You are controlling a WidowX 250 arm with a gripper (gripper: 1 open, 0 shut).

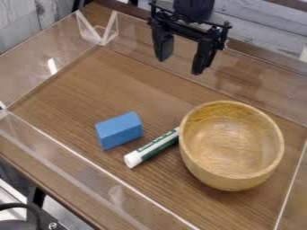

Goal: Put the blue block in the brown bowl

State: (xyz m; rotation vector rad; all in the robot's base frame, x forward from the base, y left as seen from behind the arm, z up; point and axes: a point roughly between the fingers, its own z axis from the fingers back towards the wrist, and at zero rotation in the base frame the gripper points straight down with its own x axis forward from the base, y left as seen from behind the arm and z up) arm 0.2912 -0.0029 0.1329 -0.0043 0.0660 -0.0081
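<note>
The blue block [118,129] lies flat on the wooden table, left of centre. To its right stands the brown bowl [232,144], a wide light wooden bowl with nothing in it. My gripper [182,57] hangs at the top of the view, well above and behind both, pointing down. Its two black fingers stand apart with nothing between them, so it is open.
A white-and-green marker pen [151,147] lies between the block and the bowl, its tip near the bowl's rim. Clear plastic walls [48,65] fence the table on all sides, with a clear bracket [96,32] at the back left.
</note>
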